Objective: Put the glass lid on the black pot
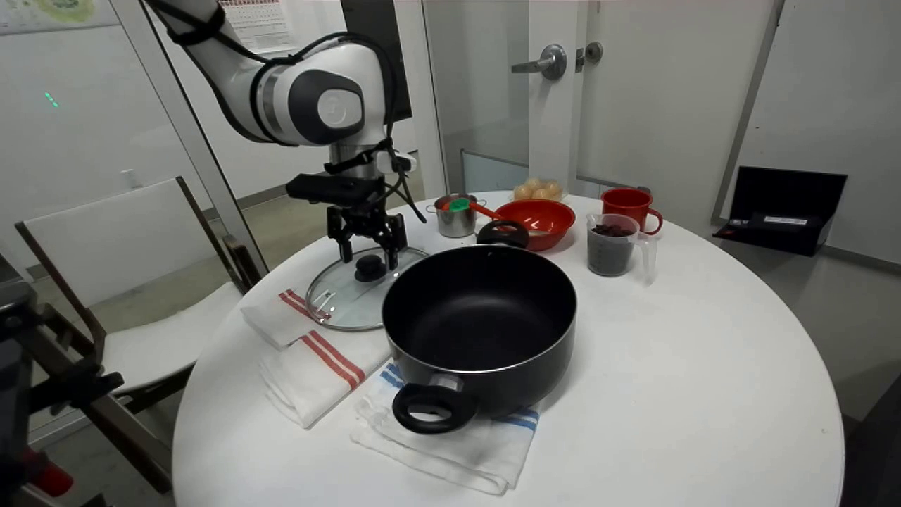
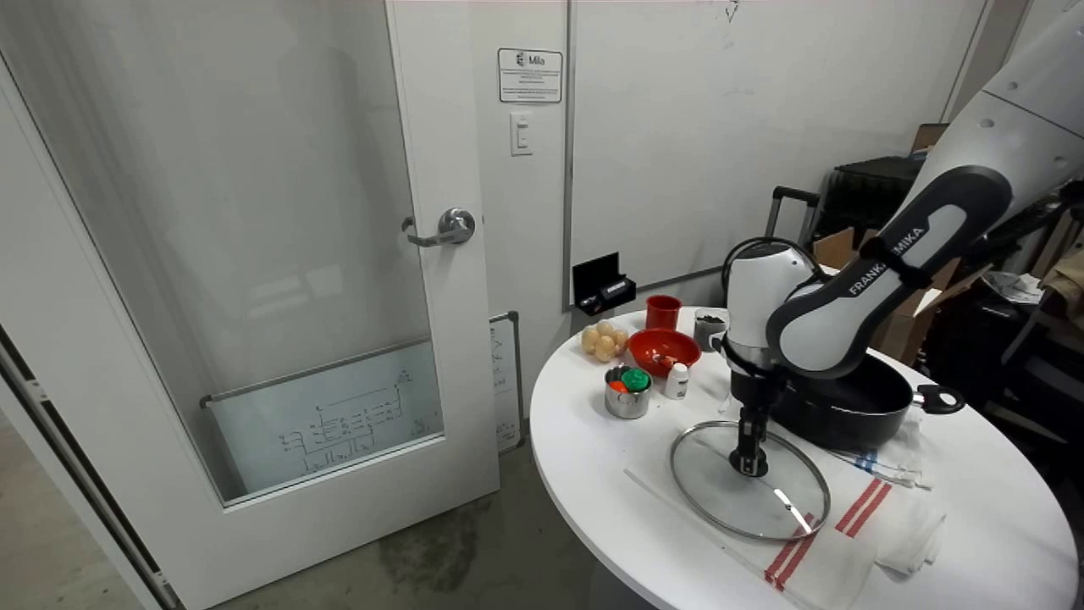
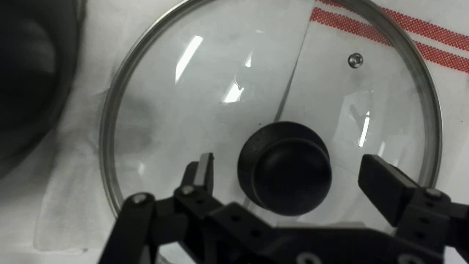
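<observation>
Pretty sure I'm at the grab step: my claw [image 3: 286, 167] hangs over the glass lid [image 2: 754, 498], fingers [image 3: 388, 187] spread wide with 1 on each side of the black knob [image 3: 287, 174], holding nothing. The lid lies knob-up on the surface [image 1: 669, 394], partly over a red-striped cloth [image 1: 310, 380], just beside the black pot [image 1: 482, 317], which has no cover on, so the real lidding is yet to come. Next move imo: sink slightly if needed, squeeze the knob evenly, then go straight up high enough to clear the pot's rim before heading sideways, or I'll probably bump it with the lid's edge. Wrist view is the MVP here, since it's got the gaps on both sides of the knob, roughly even, plus a pale strip [image 3: 77, 135] between lid and pot. It only gets a dark slice of the pot though. In an exterior view, both loop handles [image 1: 461, 407] and the whole opening are in sight, but there the pot overlaps the lid and you'd swear they touch. In an exterior view a small white bottle [image 2: 677, 381] shows up (wrist view misses it), and there my 2 fingers merge into basically 1 dark bar, so no telling from that whether I'm gripping.
</observation>
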`<move>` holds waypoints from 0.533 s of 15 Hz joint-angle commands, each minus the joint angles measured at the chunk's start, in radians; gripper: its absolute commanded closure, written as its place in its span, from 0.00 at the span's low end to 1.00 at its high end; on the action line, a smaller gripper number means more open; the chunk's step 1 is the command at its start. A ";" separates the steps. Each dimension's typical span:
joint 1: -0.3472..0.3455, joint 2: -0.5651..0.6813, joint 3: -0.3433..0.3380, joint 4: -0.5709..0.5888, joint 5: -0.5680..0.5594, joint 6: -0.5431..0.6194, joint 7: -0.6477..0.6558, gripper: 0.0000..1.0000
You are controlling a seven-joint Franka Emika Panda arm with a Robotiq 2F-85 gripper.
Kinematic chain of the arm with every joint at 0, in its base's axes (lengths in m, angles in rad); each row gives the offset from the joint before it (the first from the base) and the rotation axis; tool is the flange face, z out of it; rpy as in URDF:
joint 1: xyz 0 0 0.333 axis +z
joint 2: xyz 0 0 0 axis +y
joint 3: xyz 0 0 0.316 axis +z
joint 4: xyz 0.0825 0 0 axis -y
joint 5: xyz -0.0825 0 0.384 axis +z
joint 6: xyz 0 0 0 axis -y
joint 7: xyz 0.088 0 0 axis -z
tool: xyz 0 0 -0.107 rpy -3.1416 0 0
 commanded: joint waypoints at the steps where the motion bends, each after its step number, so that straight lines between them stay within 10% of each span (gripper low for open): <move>1: 0.010 0.026 -0.007 0.043 -0.019 0.001 0.021 0.26; 8: 0.008 0.024 -0.005 0.055 -0.016 -0.001 0.024 0.74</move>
